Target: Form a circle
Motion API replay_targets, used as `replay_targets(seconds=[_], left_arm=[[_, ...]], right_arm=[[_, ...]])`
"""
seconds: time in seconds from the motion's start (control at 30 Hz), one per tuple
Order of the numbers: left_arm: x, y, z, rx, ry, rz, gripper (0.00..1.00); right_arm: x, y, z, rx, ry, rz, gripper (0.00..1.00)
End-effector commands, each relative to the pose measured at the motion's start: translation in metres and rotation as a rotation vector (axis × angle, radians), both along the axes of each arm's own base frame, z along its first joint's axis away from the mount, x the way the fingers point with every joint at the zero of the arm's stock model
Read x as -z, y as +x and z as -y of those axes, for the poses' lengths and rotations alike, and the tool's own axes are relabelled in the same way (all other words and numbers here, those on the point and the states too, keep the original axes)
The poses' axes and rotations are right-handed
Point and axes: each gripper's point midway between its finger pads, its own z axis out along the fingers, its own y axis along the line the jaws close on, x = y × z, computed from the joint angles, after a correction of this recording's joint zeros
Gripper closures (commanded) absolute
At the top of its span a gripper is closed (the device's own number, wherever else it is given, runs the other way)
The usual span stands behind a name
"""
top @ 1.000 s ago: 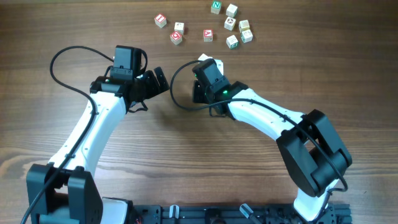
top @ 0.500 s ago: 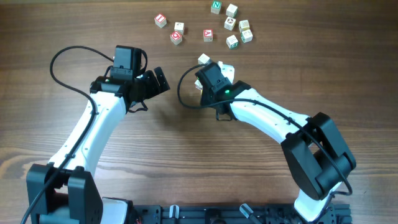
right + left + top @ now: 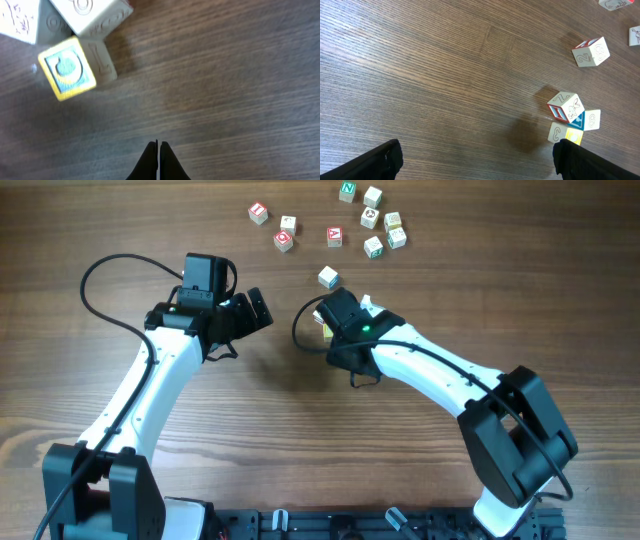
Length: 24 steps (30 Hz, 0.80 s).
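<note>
No circle shows, only loose letter cubes. Several lie scattered at the table's far edge [image 3: 370, 218]. A single white cube [image 3: 327, 277] sits apart, nearer the arms. A small cluster [image 3: 570, 120] of pale cubes, one yellow [image 3: 67, 70] with a blue face, lies by my right wrist, partly hidden under it in the overhead view. My right gripper [image 3: 159, 145] is shut on nothing, its tips over bare wood below and right of the cluster. My left gripper [image 3: 479, 162] [image 3: 255, 310] stands wide open and empty, left of the cluster, high above the table.
A lone cube [image 3: 590, 51] with a red and blue edge lies beyond the cluster in the left wrist view. Bare wooden table [image 3: 250, 410] stretches between and in front of the arms. A black cable [image 3: 300, 330] loops beside my right wrist.
My right arm has drawn back toward the near side, gripper still shut, uncovering the single white cube and the cluster. My left arm has not moved.
</note>
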Motion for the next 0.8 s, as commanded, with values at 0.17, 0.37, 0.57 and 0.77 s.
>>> replay_targets(seconds=[0.17, 0.37, 0.57, 0.77], left_arm=[[0.000, 0.000, -0.003, 0.010, 0.017, 0.004, 0.00], [0.000, 0.000, -0.003, 0.010, 0.017, 0.004, 0.00], [0.000, 0.000, -0.003, 0.010, 0.017, 0.004, 0.00], [0.000, 0.000, -0.003, 0.010, 0.017, 0.004, 0.00]], right_arm=[[-0.006, -0.011, -0.004, -0.005, 0.030, -0.030, 0.95], [0.007, -0.017, -0.004, -0.036, 0.025, -0.024, 0.95], [0.006, 0.000, -0.012, -0.005, 0.071, 0.060, 0.95], [0.007, 0.014, -0.009, 0.017, 0.055, 0.145, 0.95]])
